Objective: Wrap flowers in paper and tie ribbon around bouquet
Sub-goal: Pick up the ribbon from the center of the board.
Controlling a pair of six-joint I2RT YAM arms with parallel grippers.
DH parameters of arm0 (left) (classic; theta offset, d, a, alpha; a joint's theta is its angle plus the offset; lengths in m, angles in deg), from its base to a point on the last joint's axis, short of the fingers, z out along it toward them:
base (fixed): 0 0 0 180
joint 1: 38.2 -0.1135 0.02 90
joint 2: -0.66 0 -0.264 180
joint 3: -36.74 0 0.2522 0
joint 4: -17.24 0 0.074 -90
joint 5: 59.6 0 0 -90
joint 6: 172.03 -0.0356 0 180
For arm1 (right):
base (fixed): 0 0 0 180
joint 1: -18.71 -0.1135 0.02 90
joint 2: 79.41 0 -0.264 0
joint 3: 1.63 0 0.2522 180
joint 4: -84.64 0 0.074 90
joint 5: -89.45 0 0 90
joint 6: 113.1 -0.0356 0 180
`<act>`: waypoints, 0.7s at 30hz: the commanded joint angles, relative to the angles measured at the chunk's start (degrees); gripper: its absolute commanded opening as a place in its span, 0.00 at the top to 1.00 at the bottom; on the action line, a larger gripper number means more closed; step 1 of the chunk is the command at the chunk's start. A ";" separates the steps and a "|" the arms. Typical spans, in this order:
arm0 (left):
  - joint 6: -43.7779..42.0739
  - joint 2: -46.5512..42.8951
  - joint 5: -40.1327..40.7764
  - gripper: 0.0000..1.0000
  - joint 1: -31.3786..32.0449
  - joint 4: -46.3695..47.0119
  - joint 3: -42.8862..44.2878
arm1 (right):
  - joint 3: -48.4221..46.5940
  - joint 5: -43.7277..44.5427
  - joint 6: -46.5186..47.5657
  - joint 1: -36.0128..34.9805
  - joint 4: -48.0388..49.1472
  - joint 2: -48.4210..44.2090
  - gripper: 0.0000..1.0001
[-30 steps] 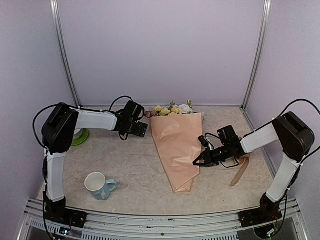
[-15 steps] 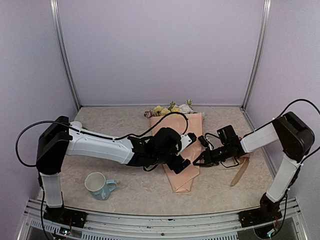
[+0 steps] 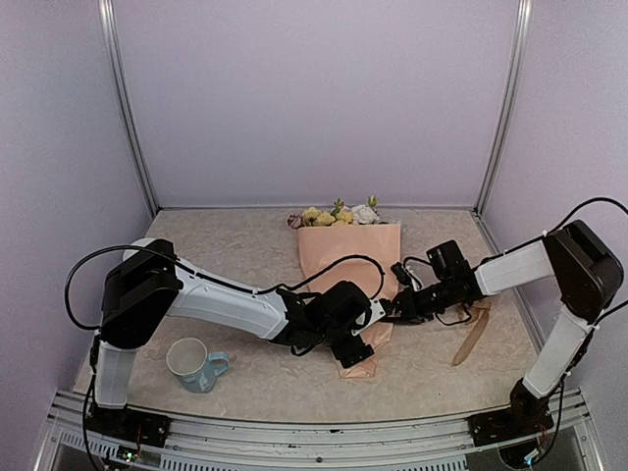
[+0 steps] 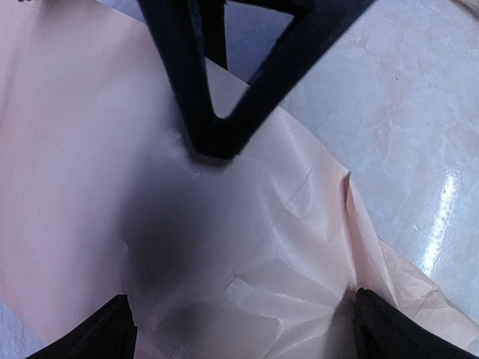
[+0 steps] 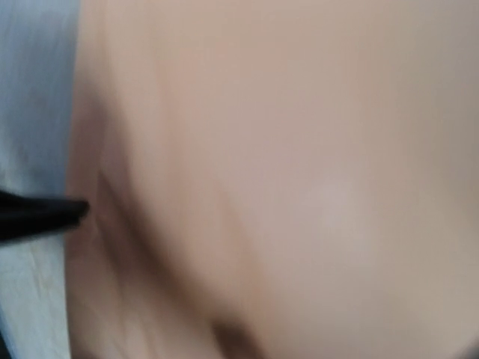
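My left pincer [image 3: 355, 343] stands wide open and holds nothing. It sits over the lower, narrow part of the bouquet [image 3: 339, 245], just above the cone's folded tip. In the left wrist view its two dark fingertips [image 4: 112, 333] stand far apart at the bottom corners, with creased paper [image 4: 90, 149] between them. A strip of the pale marbled worktop [image 4: 404, 97] shows on the right of that view. A black V-shaped part [image 4: 213, 127] comes down from the top edge with its point at the sheet, and I cannot tell whether it touches.

My right pincer [image 3: 386, 316] is at the right edge of the cone, about level with my left wrist. It is open, but I cannot tell how far or whether its fingers are moving. The right wrist view is blurred: peach paper [image 5: 299, 187] fills it, and one dark fingertip [image 5: 45, 213] pokes in from the left.

The paper is a peach-pink sheet folded into a long cone that lies flat on the worktop [image 3: 245, 265]. Its wide mouth points to the back wall and its tip to the near edge. The flowers [image 3: 334, 215], yellow and white blooms with a green sprig, stick out of the mouth, well beyond both pincers. My left forearm crosses the cone's lower half from the left.

The tan ribbon [image 3: 471, 339] lies on the worktop to the right of my right pincer, apart from the cone.
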 commanded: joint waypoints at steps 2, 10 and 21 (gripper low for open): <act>-0.45 2.42 -3.41 0.01 0.43 -4.25 -3.02 | -7.33 13.89 3.89 2.31 -14.36 -10.97 0.63; 0.73 1.98 -5.12 0.01 0.09 -2.14 -4.35 | -12.18 53.64 3.76 8.34 -40.35 -18.82 0.37; 0.43 1.53 -6.28 0.01 0.01 -1.26 -4.40 | 1.45 47.69 -1.48 25.26 -30.52 -26.84 0.36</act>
